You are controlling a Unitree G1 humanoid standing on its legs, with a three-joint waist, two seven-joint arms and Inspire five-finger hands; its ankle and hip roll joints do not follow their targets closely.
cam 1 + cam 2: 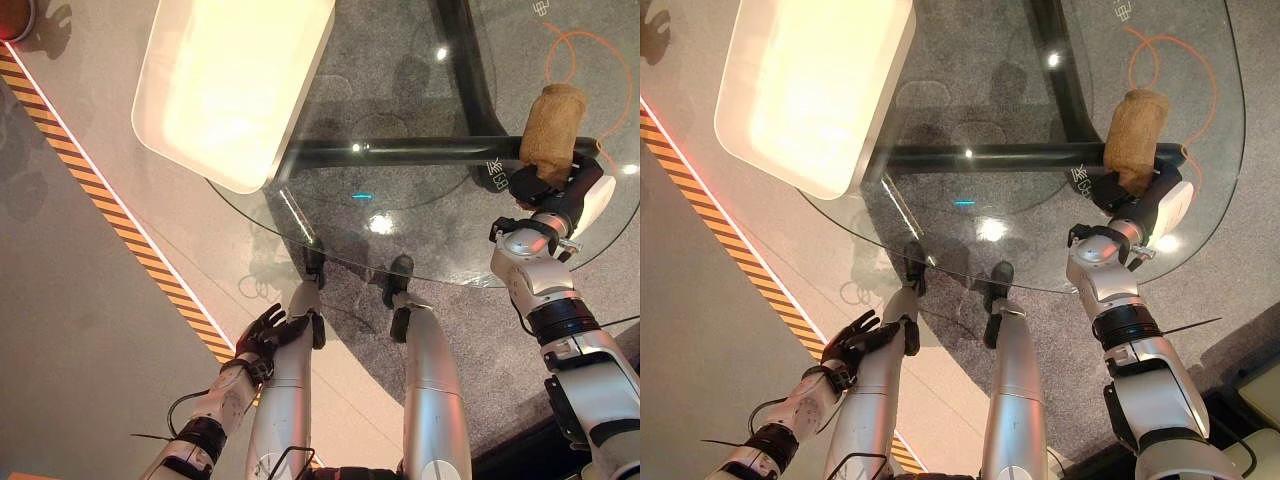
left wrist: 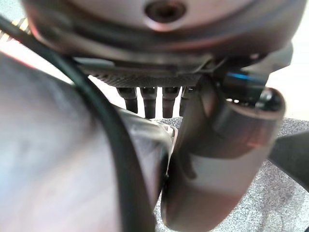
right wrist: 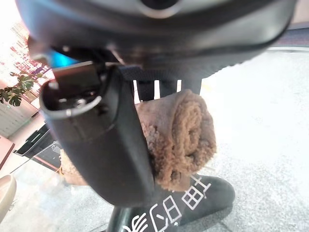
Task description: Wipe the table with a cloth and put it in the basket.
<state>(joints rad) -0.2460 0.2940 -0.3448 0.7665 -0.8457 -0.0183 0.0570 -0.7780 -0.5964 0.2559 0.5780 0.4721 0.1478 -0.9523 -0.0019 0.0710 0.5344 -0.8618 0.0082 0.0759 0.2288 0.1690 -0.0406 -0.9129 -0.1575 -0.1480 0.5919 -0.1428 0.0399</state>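
Note:
A brown rolled cloth (image 1: 551,132) stands up out of my right hand (image 1: 556,193) over the right part of the round glass table (image 1: 420,220). The right wrist view shows that hand's thumb (image 3: 104,140) and fingers curled round the cloth (image 3: 183,137). The white basket (image 1: 235,85), a rounded rectangular tub, sits on the table's far left edge. My left hand (image 1: 262,332) hangs low at the lower left, beneath the table's near rim, fingers loosely spread and holding nothing.
A black table frame (image 1: 420,150) runs under the glass. A yellow-and-black striped line (image 1: 110,215) crosses the floor on the left. Grey carpet (image 1: 500,360) lies below the table.

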